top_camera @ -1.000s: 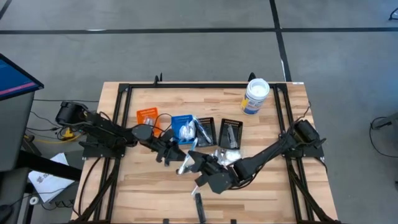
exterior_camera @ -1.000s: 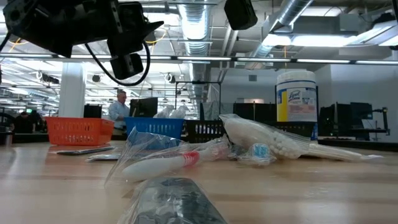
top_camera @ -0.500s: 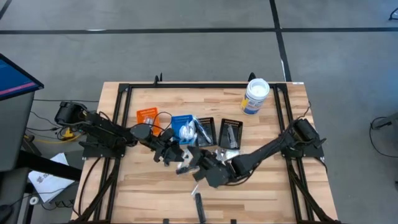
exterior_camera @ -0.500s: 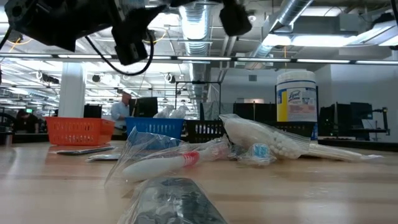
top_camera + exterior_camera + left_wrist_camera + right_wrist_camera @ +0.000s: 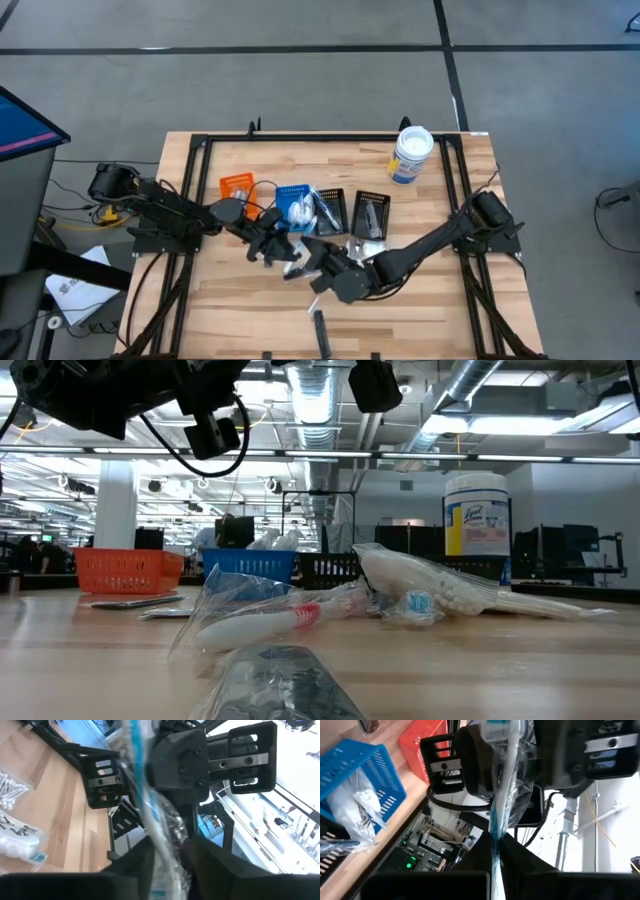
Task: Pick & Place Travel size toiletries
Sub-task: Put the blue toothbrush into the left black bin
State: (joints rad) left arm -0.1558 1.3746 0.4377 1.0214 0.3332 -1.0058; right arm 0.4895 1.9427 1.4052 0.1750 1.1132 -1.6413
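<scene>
A slim clear-wrapped stick with a blue stripe (image 5: 145,795), one of the travel size toiletries, hangs in the air over the table's middle. My left gripper (image 5: 287,252) and my right gripper (image 5: 309,257) face each other there, the right one shut on the stick (image 5: 501,795) and the left one still closing on it. More toiletries lie on the table. A red-tipped wrapped stick (image 5: 270,622) and a bag of cotton swabs (image 5: 430,585) lie near the middle, and silvery packets (image 5: 360,248) lie beside my right arm. My left gripper has the stick's crinkled wrapper (image 5: 164,852) between its two closing fingers (image 5: 142,862). It comes in level from the table's left, and the stick lies across the fingers, clear of the table. My right gripper pinches the stick's thin wrapper edge (image 5: 495,845) between its shut fingers. It comes in about level from the table's right. The stick stands out past the fingers and clear of the table.
An orange bin (image 5: 237,186), a blue bin (image 5: 295,203) holding white packets and two black bins (image 5: 330,210) (image 5: 370,213) stand in a row behind the grippers. A white tub (image 5: 411,155) stands at the far right. A dark wrapped piece (image 5: 320,333) lies at the near edge.
My right gripper has carried the stick a little toward the table's left. The two grippers now stand closer together, with the stick reaching between my left gripper's fingers. The things on the table have not moved.
</scene>
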